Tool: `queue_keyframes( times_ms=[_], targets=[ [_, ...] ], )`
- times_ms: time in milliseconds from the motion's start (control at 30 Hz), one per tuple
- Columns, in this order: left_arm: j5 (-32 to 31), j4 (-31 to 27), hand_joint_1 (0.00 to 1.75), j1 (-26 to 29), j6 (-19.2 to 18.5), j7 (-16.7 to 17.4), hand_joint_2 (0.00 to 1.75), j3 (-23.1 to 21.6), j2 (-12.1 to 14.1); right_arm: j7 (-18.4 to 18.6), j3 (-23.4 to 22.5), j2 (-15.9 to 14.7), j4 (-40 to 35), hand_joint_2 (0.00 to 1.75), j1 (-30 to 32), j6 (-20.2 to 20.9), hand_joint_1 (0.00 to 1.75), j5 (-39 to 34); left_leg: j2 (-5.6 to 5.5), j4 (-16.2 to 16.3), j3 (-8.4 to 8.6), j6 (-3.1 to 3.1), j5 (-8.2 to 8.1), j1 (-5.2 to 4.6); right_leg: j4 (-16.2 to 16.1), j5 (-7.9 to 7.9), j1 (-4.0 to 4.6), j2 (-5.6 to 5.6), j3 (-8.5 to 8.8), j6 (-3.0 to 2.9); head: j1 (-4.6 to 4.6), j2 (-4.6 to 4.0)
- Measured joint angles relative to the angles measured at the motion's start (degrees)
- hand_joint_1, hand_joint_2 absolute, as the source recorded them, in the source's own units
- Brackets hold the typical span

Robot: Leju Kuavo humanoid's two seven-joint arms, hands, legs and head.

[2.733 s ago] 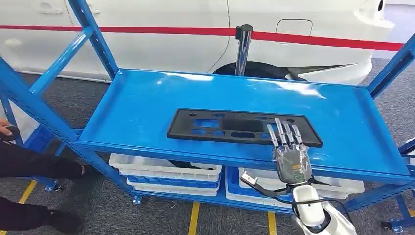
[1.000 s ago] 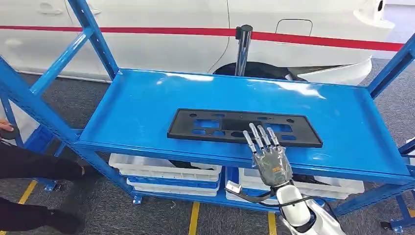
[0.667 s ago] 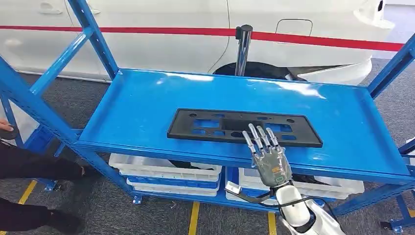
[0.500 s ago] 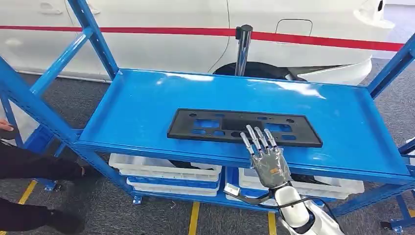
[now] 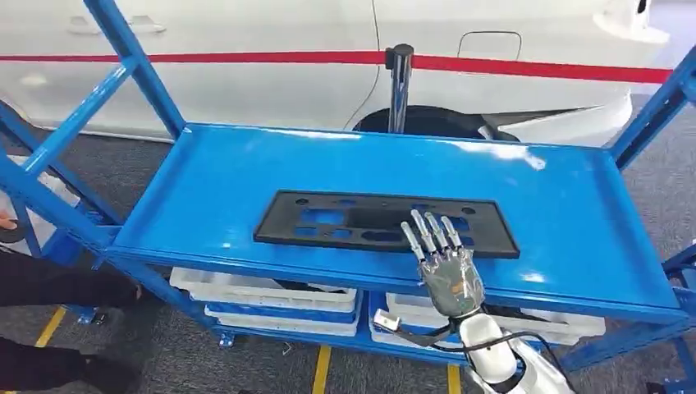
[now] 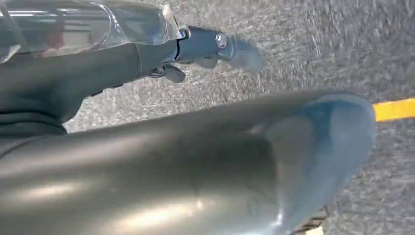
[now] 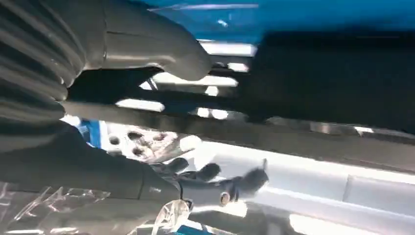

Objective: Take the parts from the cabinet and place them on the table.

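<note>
A long flat black plate with several cut-outs [image 5: 345, 220] lies across the middle of the blue cabinet shelf [image 5: 566, 213]. My right hand [image 5: 443, 263] reaches up from the shelf's front edge, palm facing away from me and fingers [image 5: 428, 232] stretched out and spread over the plate's near edge, right of its middle. In the right wrist view the grey thumb [image 7: 147, 46] lies next to the dark plate [image 7: 337, 73], with nothing gripped. My left hand [image 6: 195, 46] hangs over the grey floor, a finger straight, holding nothing.
White bins [image 5: 271, 300] sit on the shelf below. Blue uprights [image 5: 131, 66] and braces frame both ends of the cabinet. A white car [image 5: 271, 82] and a black post [image 5: 399, 82] stand behind it. A person's dark-clothed legs [image 5: 41, 279] are at the far left.
My right hand has slid left along the plate's near edge, from its right end toward the middle. In the last half second the whole picture shifted slightly, so the camera moved.
</note>
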Motion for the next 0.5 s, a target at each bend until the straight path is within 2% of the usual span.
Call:
queue_keyframes(
  times_ms=[67, 100, 167, 200, 233, 267, 300, 367, 400, 433, 467, 500],
  targets=[
    [0.02, 0.00, 0.00, 0.01, 0.00, 0.00, 0.00, 0.02, 0.04, -0.15, 0.13, 0.18, -0.13, 1.75, -0.16, -0.02, 0.00, 0.02, 0.21, 0.58, 0.14, -0.27, -0.46, 0.47, -0.01, -0.19, 0.26, -0.02, 0.35, -0.99, -0.07, 0.02],
    [0.00, 0.00, 0.00, -0.11, 0.00, 0.00, 0.00, 0.04, 0.04, -0.15, 0.20, 0.42, -0.24, 1.75, -0.15, -0.02, 0.00, 0.11, 0.60, 3.09, -1.14, -0.15, -1.54, 0.37, -0.01, -0.31, 0.36, -0.20, 0.61, -1.23, -0.17, 0.02],
    [0.00, 0.00, 0.00, -0.27, 0.00, 0.00, 0.00, 0.20, 0.02, -0.15, 0.20, 0.44, -0.24, 1.75, -0.15, -0.02, 0.00, 0.09, 0.75, 13.45, -7.06, 0.05, -5.38, -0.14, -0.01, -0.71, 0.75, -0.41, 0.89, -1.83, -0.22, 0.02],
    [0.00, 0.00, 0.00, -0.18, 0.00, 0.00, 0.00, 0.28, 0.02, -0.15, 0.24, 0.46, -0.24, 1.75, -0.15, 0.00, 0.00, 0.05, 0.75, 18.23, -10.09, 0.29, -6.63, -0.33, -0.01, -0.96, 1.05, -0.48, 1.07, -2.17, -0.22, 0.02],
    [0.02, 0.00, 0.00, -0.03, 0.00, 0.00, 0.00, 0.33, 0.02, -0.15, 0.35, 0.46, -0.24, 1.75, -0.11, 0.00, 0.00, 0.02, 0.75, 20.83, -12.07, 0.63, -6.68, -0.57, -0.01, -1.17, 1.39, -0.47, 1.31, -2.46, -0.22, 0.02],
    [0.04, 0.00, 0.00, 0.11, 0.00, 0.00, 0.00, 0.35, 0.02, -0.17, 0.50, 0.50, -0.24, 1.75, -0.11, 0.00, 0.00, 0.02, 0.74, 20.47, -12.70, 1.24, -5.29, -0.89, -0.01, -1.41, 1.73, -0.40, 1.70, -2.69, -0.22, 0.02],
    [0.07, 0.00, 0.00, 0.15, -0.02, 0.00, 0.00, 0.35, 0.02, -0.17, 0.57, 0.53, -0.24, 1.75, -0.10, 0.00, 0.00, 0.02, 0.73, 17.61, -12.02, 2.05, -2.82, -1.36, -0.02, -1.69, 2.06, -0.32, 2.16, -2.86, -0.22, 0.02],
    [0.09, 0.00, 0.00, 0.06, -0.02, 0.00, 0.00, 0.44, 0.02, -0.17, 0.57, 0.59, -0.26, 1.75, -0.16, 0.09, 0.00, 0.07, 0.72, 7.09, -8.08, 4.11, 3.45, -2.52, -0.13, -2.36, 2.61, -0.24, 3.31, -3.04, -0.22, 0.02],
    [0.15, 0.00, 0.00, 0.03, -0.02, 0.00, 0.00, 0.50, 0.09, -0.17, 0.57, 0.66, -0.26, 1.75, -0.17, 0.17, 0.00, 0.20, 0.69, 3.70, -6.94, 5.26, 4.14, -3.18, -0.24, -2.64, 2.50, -0.27, 3.56, -3.06, -0.22, 0.00],
    [0.31, -0.02, 0.00, 0.01, -0.04, 0.00, 0.00, 0.55, 0.07, -0.17, 0.57, 0.72, -0.26, 1.75, -0.42, 0.24, 0.00, 0.29, 1.03, 3.46, -6.75, 5.45, 3.57, -3.38, -0.44, -2.96, 2.88, -0.25, 3.85, -2.51, -0.15, 0.02],
    [0.31, -0.02, 0.00, -0.04, -0.04, -0.04, 0.00, 0.63, 0.07, -0.20, 0.57, 0.72, -0.26, 1.75, -0.44, 0.26, 0.00, 0.33, 1.01, 3.21, -6.59, 5.51, 3.46, -3.71, -1.01, -2.99, 2.45, -0.41, 4.09, -2.06, -0.24, 0.02],
    [0.33, 0.00, 0.00, 0.04, -0.04, -0.02, 0.00, 0.74, 0.07, -0.20, 0.52, 0.72, -0.28, 1.75, -0.30, 0.35, 0.00, 0.37, 0.95, 2.05, -6.07, 5.76, 3.58, -3.67, -0.90, -2.04, 2.40, -0.40, 4.84, -1.80, -0.24, 0.02]
  ],
)
